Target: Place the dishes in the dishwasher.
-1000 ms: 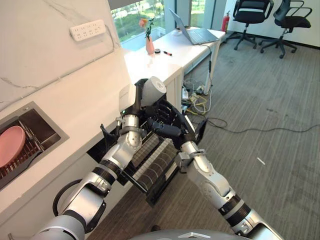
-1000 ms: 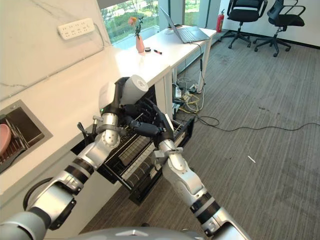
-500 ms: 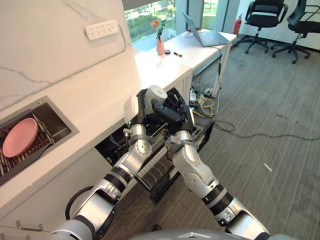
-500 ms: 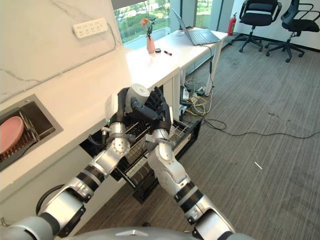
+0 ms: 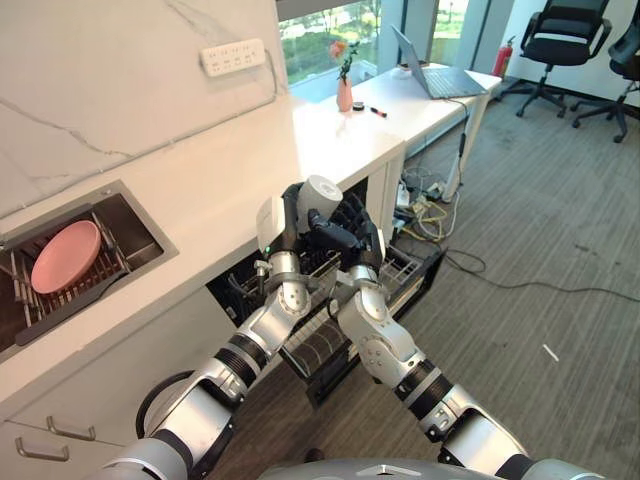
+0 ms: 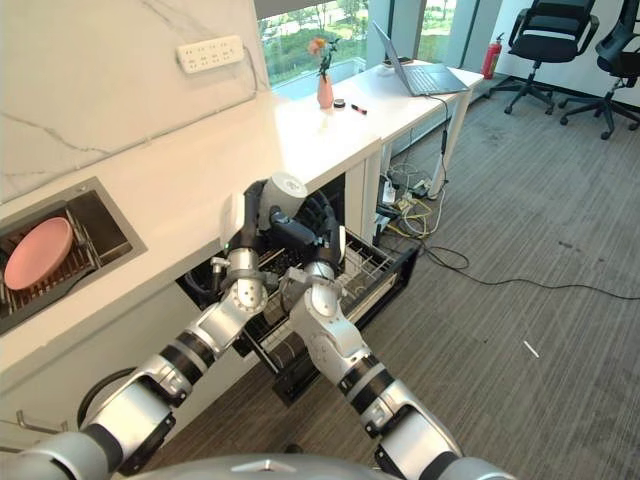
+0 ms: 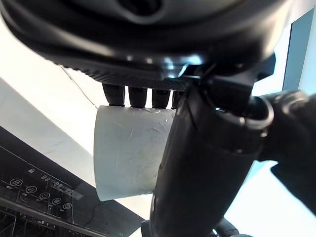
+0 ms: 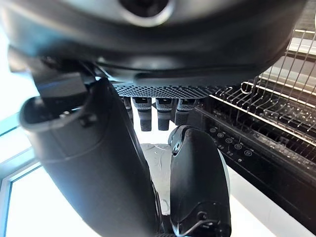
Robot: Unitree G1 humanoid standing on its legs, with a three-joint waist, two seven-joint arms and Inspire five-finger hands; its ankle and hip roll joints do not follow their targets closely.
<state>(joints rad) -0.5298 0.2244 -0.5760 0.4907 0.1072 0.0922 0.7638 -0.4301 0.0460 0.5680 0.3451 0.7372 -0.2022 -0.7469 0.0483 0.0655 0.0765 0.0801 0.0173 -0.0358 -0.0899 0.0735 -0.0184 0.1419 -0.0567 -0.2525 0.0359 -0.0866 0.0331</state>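
Cup: a white cup point(image 5: 318, 190), held in the air on its side above the open dishwasher, level with the table edge.
Left hand: the left hand point(image 5: 283, 215) is curled round the cup; its wrist view shows fingers over the top of the cup point(image 7: 129, 150) and the thumb across the front.
Right hand: the right hand point(image 5: 350, 228) is pressed against the same cup from the other side; its fingers look bent towards it, but whether it truly grips I cannot tell.
Dishwasher: the wire rack point(image 5: 405, 268) is pulled out under both hands, beneath the white table point(image 5: 210, 190).
Sink: a pink plate point(image 5: 64, 256) stands in a drying rack, well apart from the hands.
Risk: this looks like a handover. If the left hand lets go before the right has a firm hold, the cup could drop onto the rack or floor.
Risk: both hands crowd one small cup, so fingers may block each other.
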